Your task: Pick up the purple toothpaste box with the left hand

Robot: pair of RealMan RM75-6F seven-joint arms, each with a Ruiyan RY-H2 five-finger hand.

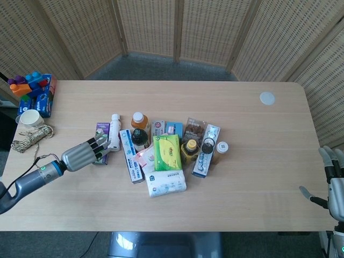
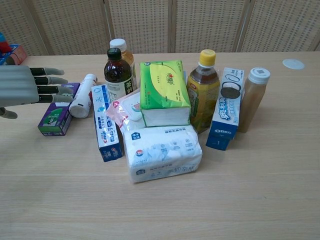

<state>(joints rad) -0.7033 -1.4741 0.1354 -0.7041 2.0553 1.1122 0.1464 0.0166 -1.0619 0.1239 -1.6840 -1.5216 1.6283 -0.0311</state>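
The purple toothpaste box (image 2: pixel 55 117) lies flat at the left end of the cluster of goods, next to a white bottle (image 2: pixel 83 102); in the head view only its far end (image 1: pixel 102 128) shows. My left hand (image 2: pixel 27 86) hovers over the box with fingers stretched out and apart, holding nothing; seen from the head view the left hand (image 1: pixel 86 152) covers the box's near half. My right hand (image 1: pixel 333 180) stays at the table's right edge, fingers spread, far from the box.
Crowded to the right of the box are a blue toothpaste box (image 2: pixel 106 123), tissue packs (image 2: pixel 162 151), a green tissue pack (image 2: pixel 164 93), bottles (image 2: pixel 118 73) and an Oreo box (image 2: pixel 226 108). A rope coil (image 1: pixel 32 137), cup (image 1: pixel 29 117) and toy blocks (image 1: pixel 33 88) sit at far left.
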